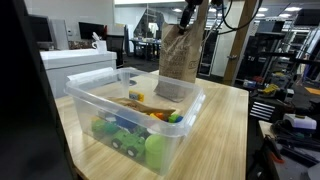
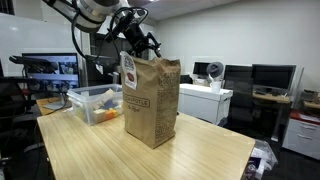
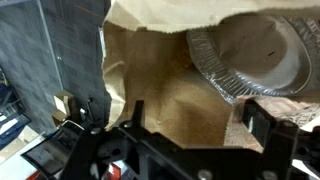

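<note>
My gripper [image 2: 147, 44] hung released above the brown paper bag [image 2: 150, 100], foil pie tin [image 3: 250, 55] inside, clear toy bin [image 1: 95, 95] at the desk's edge.

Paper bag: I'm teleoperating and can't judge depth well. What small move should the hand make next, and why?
Probably ease the open hand straight down into the paper bag. It hangs just over the bag's mouth, holding nothing, and the wrist view shows a foil pan inside, off to one side.

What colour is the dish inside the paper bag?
Silver: a ribbed foil dish inside the paper bag, clearest in the wrist view.
</note>
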